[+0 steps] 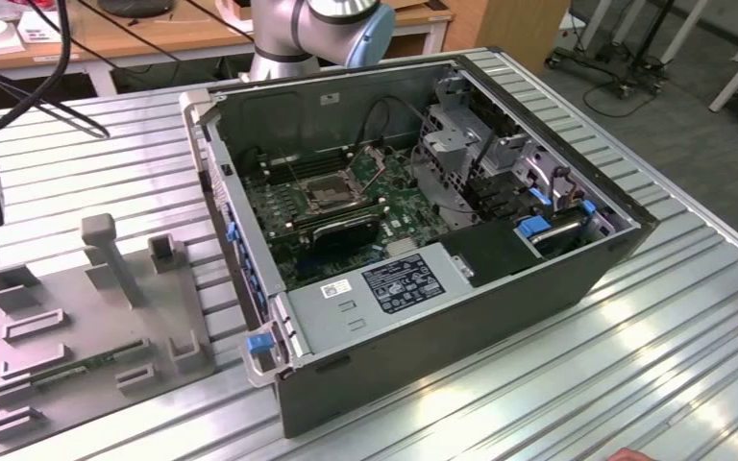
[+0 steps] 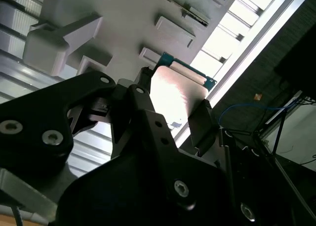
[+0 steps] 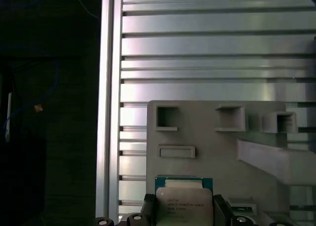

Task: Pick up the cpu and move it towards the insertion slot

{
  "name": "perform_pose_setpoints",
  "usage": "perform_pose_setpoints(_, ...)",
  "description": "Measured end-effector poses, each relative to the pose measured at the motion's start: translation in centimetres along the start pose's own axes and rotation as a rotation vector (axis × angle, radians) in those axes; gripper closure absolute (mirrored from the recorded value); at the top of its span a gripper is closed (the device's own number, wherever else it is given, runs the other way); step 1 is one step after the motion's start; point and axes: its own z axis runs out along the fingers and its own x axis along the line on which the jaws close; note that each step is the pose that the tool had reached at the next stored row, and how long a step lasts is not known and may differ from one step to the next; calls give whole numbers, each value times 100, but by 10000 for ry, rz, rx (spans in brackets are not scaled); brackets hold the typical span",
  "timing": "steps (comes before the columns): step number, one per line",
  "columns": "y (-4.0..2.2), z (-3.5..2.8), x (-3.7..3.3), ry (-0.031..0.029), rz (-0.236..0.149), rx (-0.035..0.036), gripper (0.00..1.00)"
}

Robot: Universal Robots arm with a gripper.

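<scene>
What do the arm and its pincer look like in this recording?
The arm is built of rounded silver-grey tube segments, with a light blue cap at one joint. The pincer is matte black: flat, angular link plates fastened with silvery hex-socket screws, ending in two narrow black fingers. In the exterior view, black cables lead toward it.

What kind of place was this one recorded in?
Probably a robotics lab workbench set up for computer assembly: an open computer case lies on a slotted aluminium table, a grey parts fixture beside it, and the gripper holds the cpu.
</scene>
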Motion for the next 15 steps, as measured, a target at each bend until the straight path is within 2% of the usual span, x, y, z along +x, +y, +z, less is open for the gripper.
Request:
perform_pose_setpoints(11,8,-217,-1,-18,2,-2,46)
perform_pose_setpoints(15,10,-278,-1,-22,5,-1,46)
